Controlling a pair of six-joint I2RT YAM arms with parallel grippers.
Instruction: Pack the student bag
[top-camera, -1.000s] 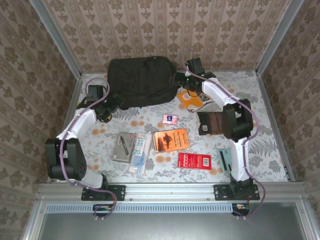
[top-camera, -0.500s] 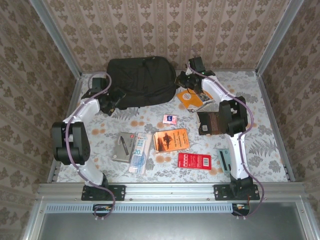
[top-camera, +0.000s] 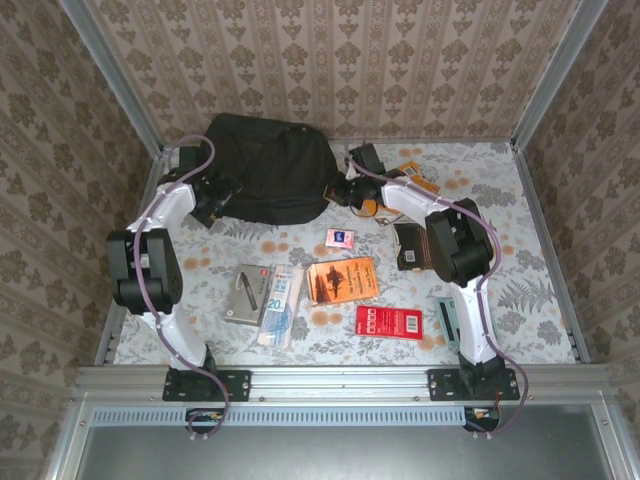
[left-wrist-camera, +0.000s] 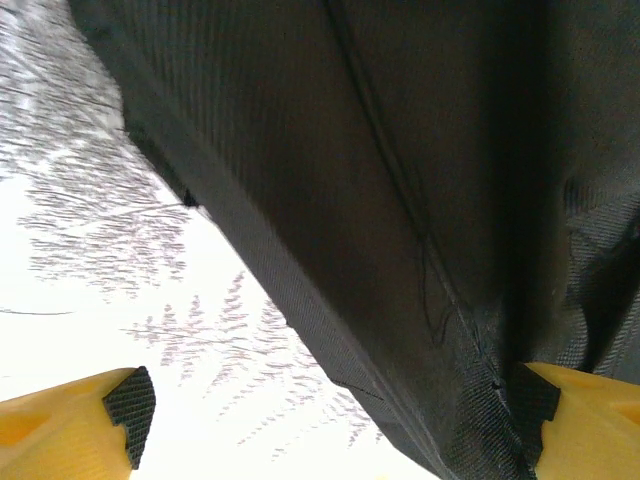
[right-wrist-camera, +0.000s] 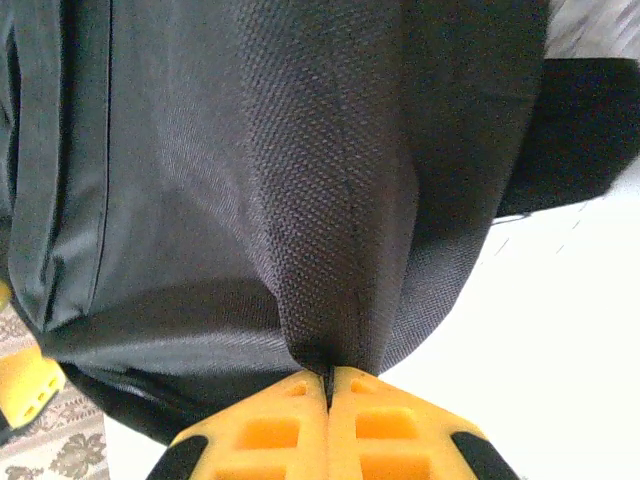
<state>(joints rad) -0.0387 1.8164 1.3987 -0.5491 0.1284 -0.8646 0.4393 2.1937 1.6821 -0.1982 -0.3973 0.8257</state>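
Evidently right jaws pinch the student bag (right-wrist-camera: 250, 180); left jaws gape; packet (top-camera: 283, 290) reads "20".

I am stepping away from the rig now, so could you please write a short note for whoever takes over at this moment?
Left gripper: open, straddling the left edge of the bag, nothing gripped.
Right gripper: shut on a fold of fabric at the bag's right side.
The bag lies at the far side of the table and looks closed.
Done: nothing packed yet.
Left: the orange book, red pack, grey box and other items lie loose; open the bag and load them.
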